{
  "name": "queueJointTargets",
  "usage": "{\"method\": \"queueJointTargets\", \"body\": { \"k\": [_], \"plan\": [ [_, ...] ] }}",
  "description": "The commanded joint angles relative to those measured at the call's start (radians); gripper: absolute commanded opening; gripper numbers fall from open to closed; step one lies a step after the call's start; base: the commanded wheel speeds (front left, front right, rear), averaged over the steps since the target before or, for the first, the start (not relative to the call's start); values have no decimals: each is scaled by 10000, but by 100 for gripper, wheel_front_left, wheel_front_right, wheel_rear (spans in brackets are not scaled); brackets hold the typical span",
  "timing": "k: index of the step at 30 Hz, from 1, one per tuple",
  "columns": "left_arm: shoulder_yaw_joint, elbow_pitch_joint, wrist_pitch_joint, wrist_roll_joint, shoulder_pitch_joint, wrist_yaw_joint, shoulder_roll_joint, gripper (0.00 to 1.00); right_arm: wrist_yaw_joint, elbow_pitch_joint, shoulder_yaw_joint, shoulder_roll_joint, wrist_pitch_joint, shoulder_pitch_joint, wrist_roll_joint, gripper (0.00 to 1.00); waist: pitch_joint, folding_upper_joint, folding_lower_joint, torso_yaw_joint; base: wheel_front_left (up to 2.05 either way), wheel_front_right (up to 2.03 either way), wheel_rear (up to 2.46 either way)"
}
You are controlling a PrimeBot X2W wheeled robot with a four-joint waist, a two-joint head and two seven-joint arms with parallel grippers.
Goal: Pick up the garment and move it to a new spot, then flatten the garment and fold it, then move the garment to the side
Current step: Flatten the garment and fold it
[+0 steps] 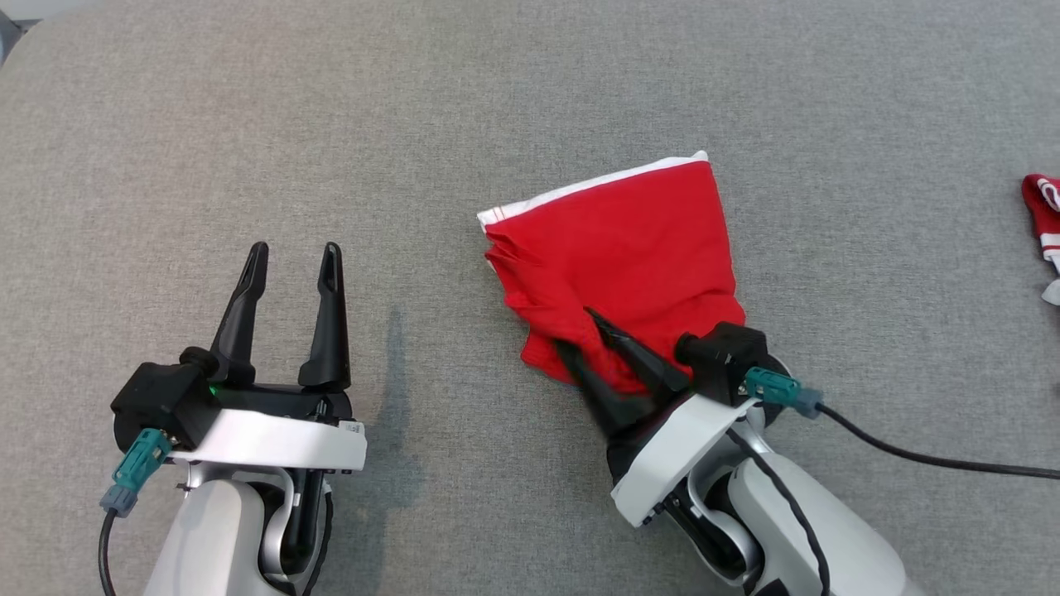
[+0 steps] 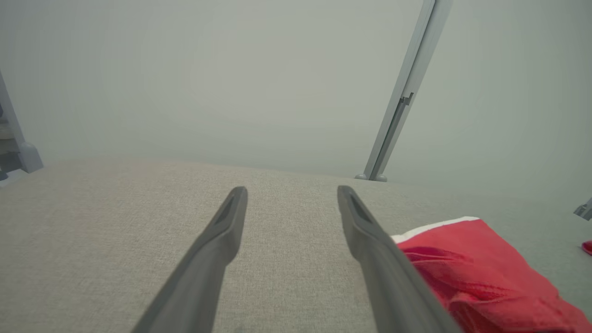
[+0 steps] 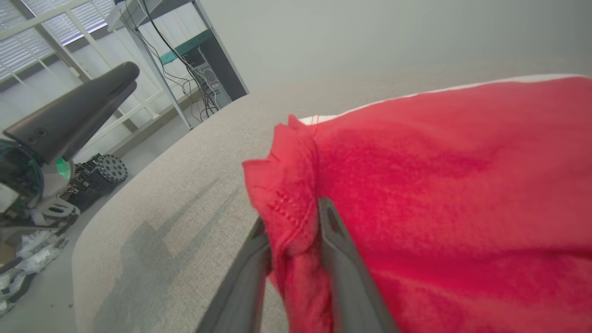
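While the left end effector (image 1: 296, 248) hovers wide open and empty at near left, the right end effector (image 1: 574, 327) nips the near-left corner of the red garment (image 1: 629, 240), lying on the tabletop (image 1: 248, 124) right of centre.

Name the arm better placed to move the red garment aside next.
Right, probably. The right claw has a fold of the red garment between its fingers, at the garment's near edge. The left claw stands open over the bare grey surface, apart from the garment, and would have to reach across first.
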Motion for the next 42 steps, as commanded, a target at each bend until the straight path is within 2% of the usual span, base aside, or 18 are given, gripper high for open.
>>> {"method": "queueJointTargets", "body": {
  "k": [1,7,12,16,19,24,27,32,42],
  "plan": [
    [21,33,-63,-19,-101,40,15,100,-1,10,111,-30,-146,17,87,100,-4,0,0,-54,0,0,0],
    [49,66,-75,66,-107,69,75,100,-1,-540,628,-44,-796,239,27,100,-114,0,0,-328,0,0,0],
    [128,49,-81,121,-7,146,190,100,-1,-1454,259,-332,-1201,713,-199,100,-318,0,0,-579,0,0,0],
    [195,0,-81,158,109,241,318,100,-2,-2292,-781,-515,-1394,1188,-475,100,-508,0,0,-776,0,0,0],
    [246,-70,-37,223,223,347,407,100,-2,-2692,-1999,-606,-1448,1504,-846,100,-652,0,0,-904,0,0,0],
    [246,-266,118,265,392,473,550,100,-1,-2870,-4305,-749,-1469,1927,-1606,100,-874,0,0,-1000,0,0,0],
    [223,-349,202,275,490,495,631,100,-1,-2799,-5007,-824,-1302,2143,-1821,100,-942,0,0,-998,0,0,0],
    [182,-488,296,258,650,557,686,100,-1,-2785,-5685,-879,-1152,2468,-2002,100,-977,0,0,-975,0,0,0],
    [127,-565,339,186,725,621,710,100,-1,-2955,-5859,-784,-1028,2652,-2071,100,-1044,0,0,-934,0,0,0]
  ]
}}
